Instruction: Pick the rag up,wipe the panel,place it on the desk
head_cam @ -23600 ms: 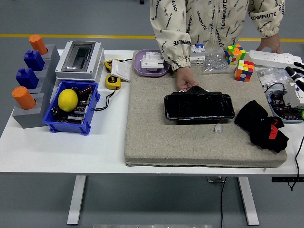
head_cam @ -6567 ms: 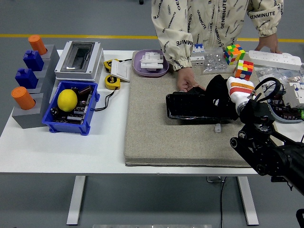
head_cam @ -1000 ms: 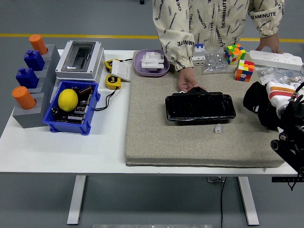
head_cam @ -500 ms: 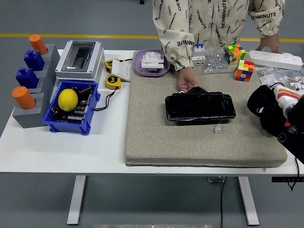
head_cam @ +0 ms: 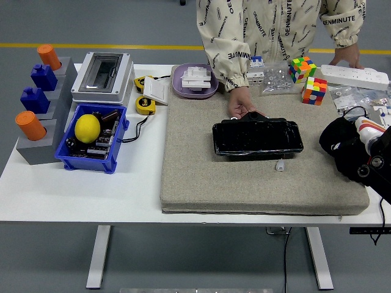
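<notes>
The black panel (head_cam: 257,138) lies flat in the middle of the grey mat (head_cam: 214,177). A person's hand (head_cam: 240,106) rests against its far left edge. The black rag (head_cam: 338,144) is bunched at the mat's right side, low over the surface. My right hand (head_cam: 361,141), white and orange at the back, comes in from the right edge and is shut on the rag. Whether the rag touches the mat cannot be told. My left arm is out of view.
Two colour cubes (head_cam: 314,90) and a white power strip (head_cam: 354,77) sit at the back right. A purple dish (head_cam: 194,81) sits on the mat's back left corner; tape measures (head_cam: 145,105), a grey box (head_cam: 102,75) and a blue bin with a yellow ball (head_cam: 87,129) stand left of the mat.
My right hand has carried the rag rightward and slightly down, from the panel's right end toward the mat's right edge. The panel and the person's hand have stayed put.
</notes>
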Tool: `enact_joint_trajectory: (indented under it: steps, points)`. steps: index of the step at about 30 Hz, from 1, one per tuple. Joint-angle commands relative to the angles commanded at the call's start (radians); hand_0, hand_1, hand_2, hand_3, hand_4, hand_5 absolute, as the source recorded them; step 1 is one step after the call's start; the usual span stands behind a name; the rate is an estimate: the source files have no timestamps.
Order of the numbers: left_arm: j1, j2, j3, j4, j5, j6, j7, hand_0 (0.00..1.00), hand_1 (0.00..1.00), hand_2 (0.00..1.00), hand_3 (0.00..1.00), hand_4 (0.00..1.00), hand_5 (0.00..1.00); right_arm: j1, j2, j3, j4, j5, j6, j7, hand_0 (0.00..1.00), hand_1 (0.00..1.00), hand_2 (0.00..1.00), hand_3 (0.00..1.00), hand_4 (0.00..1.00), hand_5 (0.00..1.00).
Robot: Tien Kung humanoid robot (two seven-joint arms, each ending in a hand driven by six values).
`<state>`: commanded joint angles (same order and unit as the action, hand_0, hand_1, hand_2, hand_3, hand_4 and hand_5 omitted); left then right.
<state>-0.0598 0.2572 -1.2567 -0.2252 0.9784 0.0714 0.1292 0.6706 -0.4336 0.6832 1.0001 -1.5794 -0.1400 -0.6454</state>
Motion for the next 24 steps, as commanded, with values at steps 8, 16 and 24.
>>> enact_joint_trajectory:
  steps: [8, 16, 24]
  points:
    - [0.006, 0.004, 0.003, 0.005, 0.0, 0.001, 0.001, 0.651, 0.66, 0.695, 0.579, 0.677, 0.441, -0.021, -0.014, -0.003, 0.075, 0.028, 0.006, 0.0, 0.368, 0.438, 0.508, 0.52, 0.915, 0.259]
    - [0.013, 0.007, 0.004, 0.004, 0.002, 0.001, 0.001, 0.651, 0.661, 0.695, 0.58, 0.677, 0.442, -0.042, -0.021, 0.011, 0.095, 0.037, 0.009, 0.0, 0.367, 0.438, 0.508, 0.52, 0.915, 0.258]
    - [0.013, 0.012, 0.009, 0.003, 0.003, 0.001, 0.0, 0.65, 0.66, 0.695, 0.579, 0.677, 0.442, -0.065, -0.017, 0.021, 0.071, 0.043, 0.011, 0.0, 0.366, 0.436, 0.509, 0.52, 0.916, 0.256]
